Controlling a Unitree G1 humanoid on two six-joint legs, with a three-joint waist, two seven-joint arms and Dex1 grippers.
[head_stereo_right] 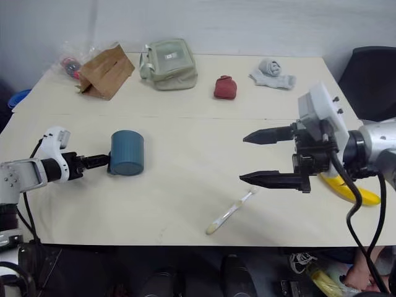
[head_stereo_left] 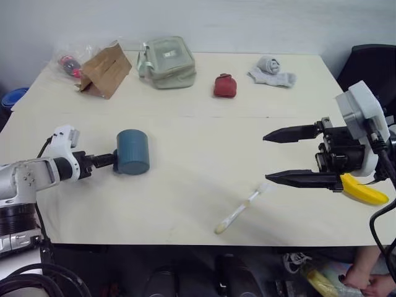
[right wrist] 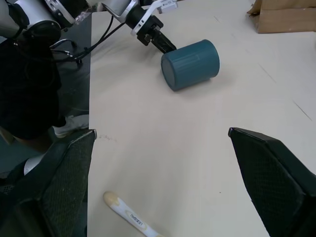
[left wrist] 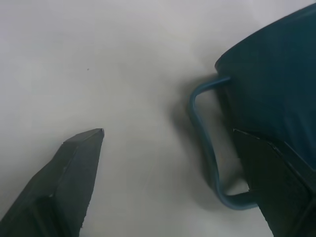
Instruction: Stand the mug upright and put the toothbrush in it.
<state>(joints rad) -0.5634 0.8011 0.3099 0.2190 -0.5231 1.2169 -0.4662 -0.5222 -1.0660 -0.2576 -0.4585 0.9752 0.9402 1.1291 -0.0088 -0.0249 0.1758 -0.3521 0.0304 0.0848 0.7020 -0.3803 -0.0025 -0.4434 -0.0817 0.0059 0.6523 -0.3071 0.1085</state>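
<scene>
Mug [head_stereo_left: 132, 151] lies on its side left of the table's [head_stereo_left: 204, 142] middle; your left gripper [left wrist: 168, 163] stands open at its handle, one finger against the body. Toothbrush [head_stereo_left: 240, 210] lies flat near the front edge. Your right gripper [head_stereo_left: 288, 154] hangs wide open, empty, above and right of it.

Lab or office room: pale worktable [head_stereo_left: 185, 204], black office chair [head_stereo_left: 371, 65].

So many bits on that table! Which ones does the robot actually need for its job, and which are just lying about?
For the job:
- mug, lying on its side
- toothbrush

Lying about:
- banana
- paper bag
- green pouch
- red item
- grey sock
</scene>
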